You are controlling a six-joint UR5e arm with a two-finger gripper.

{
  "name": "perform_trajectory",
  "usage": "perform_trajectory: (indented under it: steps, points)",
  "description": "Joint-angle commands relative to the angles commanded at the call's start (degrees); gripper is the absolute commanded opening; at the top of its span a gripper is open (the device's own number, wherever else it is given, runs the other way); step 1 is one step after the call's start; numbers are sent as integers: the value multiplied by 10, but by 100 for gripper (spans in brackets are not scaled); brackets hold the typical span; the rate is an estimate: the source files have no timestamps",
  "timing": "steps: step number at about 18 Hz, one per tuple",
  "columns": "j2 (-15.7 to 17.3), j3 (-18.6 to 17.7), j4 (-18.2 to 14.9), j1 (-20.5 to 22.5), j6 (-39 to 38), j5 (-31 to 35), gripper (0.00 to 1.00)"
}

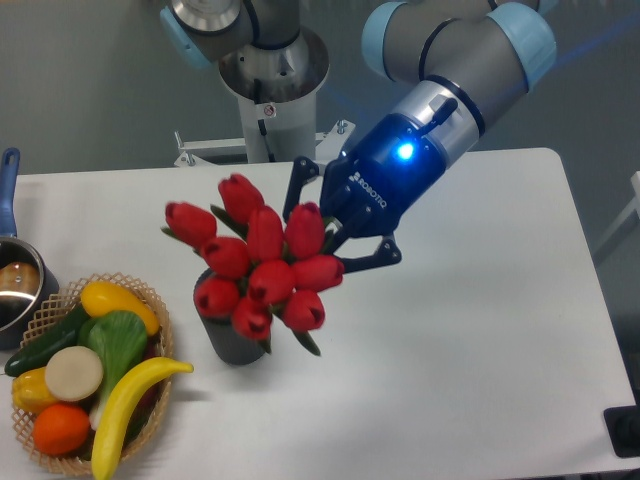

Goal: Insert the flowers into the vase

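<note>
The flowers (258,262), a bunch of red tulip buds, hang in the air over the left-middle of the table. My gripper (333,232) is shut on their stems from the right, its fingers mostly behind the buds. The buds cover the mouth and upper part of the vase (232,340), a dark grey ribbed cylinder standing upright on the table; only its lower body shows. Whether the bunch touches the vase cannot be told.
A woven basket (150,400) of fruit and vegetables, with a banana (125,395) across its front, stands just left of the vase. A pot (15,285) with a blue handle sits at the far left edge. The robot base (270,80) rises behind the table.
</note>
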Motion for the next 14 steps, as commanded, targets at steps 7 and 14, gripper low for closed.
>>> perform_trajectory:
  steps: [7,14]
  points:
    - [25,-35,22,-7,4,-9,0]
    - [23,-34,23,-7,3,-55,0]
